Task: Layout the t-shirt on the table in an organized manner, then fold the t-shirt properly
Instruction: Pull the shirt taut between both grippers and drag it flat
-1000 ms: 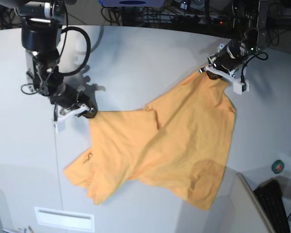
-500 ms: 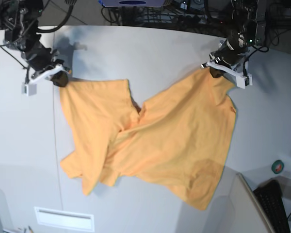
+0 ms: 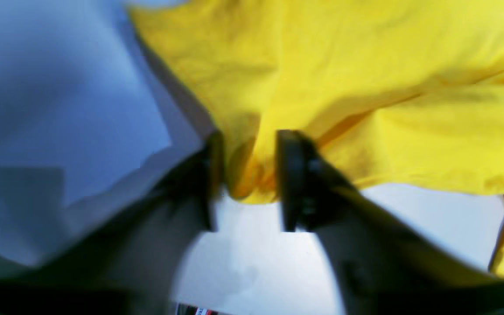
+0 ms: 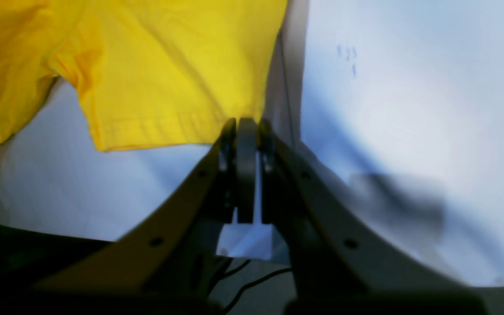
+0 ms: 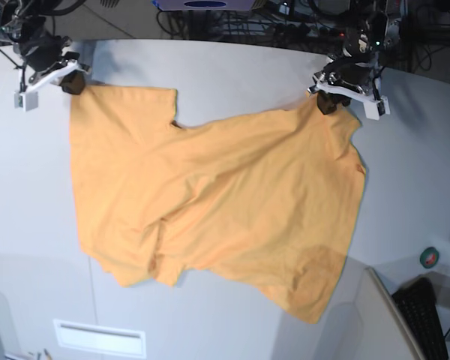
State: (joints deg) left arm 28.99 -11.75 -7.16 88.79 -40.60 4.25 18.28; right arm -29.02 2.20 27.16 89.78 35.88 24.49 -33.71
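The light-orange t-shirt (image 5: 217, 202) lies stretched across the white table (image 5: 232, 75), wrinkled, with a folded part at the lower left. My right gripper (image 5: 71, 84) is at the far left corner, shut on the shirt's corner hem (image 4: 155, 127); its fingers (image 4: 245, 144) press together on the cloth. My left gripper (image 5: 326, 105) is at the far right, opening on a bunched corner of the shirt (image 3: 247, 183), with cloth loose between the two black fingers (image 3: 293, 175). The line drawing and neck tag are hidden.
A thin dark seam (image 5: 90, 300) runs down the table at the left. A slot plate (image 5: 99, 337) sits at the front left edge. A keyboard (image 5: 427, 315) and a tape roll (image 5: 430, 257) lie at the right. Cables crowd the back edge.
My right gripper has pulled its shirt corner up and left to the far left corner. The left gripper moved slightly farther back. The shirt has spread out wide between them.
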